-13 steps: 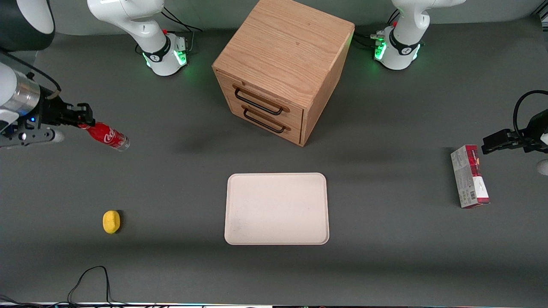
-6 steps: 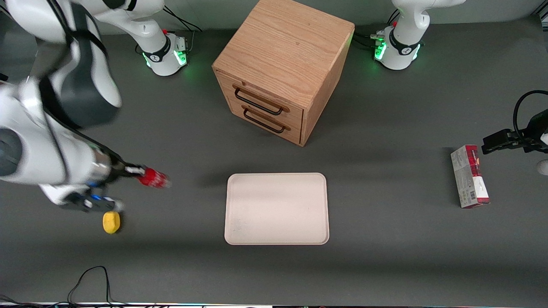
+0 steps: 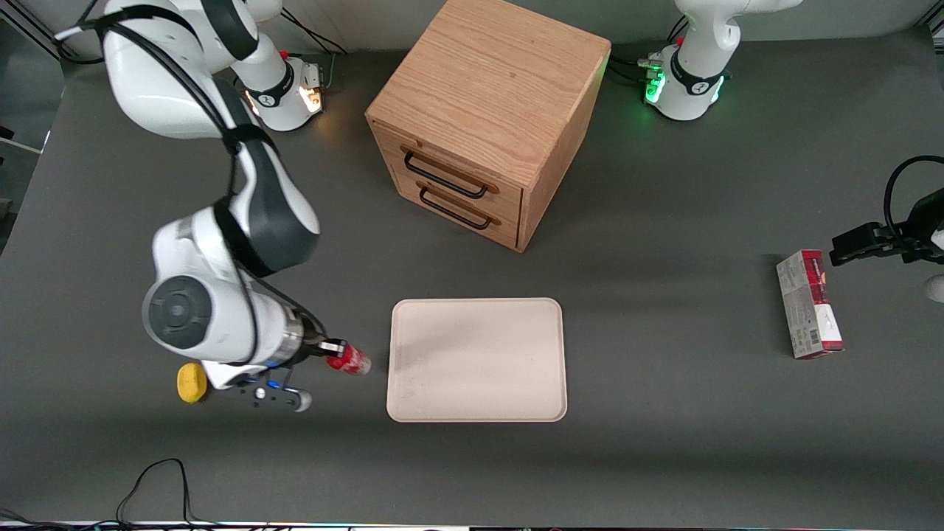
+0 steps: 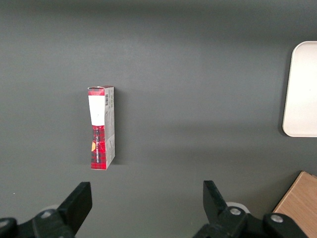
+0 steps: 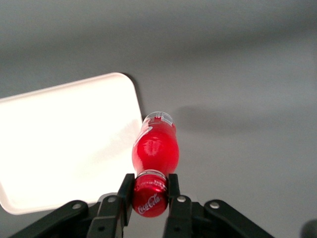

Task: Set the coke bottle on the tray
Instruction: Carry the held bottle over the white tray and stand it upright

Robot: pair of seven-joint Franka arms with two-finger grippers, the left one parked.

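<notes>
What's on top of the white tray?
Nothing lies on the tray; its whole surface shows bare. The coke bottle hangs just beside its rim, held at the cap by the gripper, above the grey table.

Even light, overexposed tray.

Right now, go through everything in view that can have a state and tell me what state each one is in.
Gripper: shut on the bottle's cap, beside the tray's edge toward the working arm's end.
Bottle: held off the table, capped, not yet over the tray.
Tray: bare, flat on the table.
Drawers: both closed.
Carton: lying flat, closed.
Yellow object: resting on the table, partly under the arm.
</notes>
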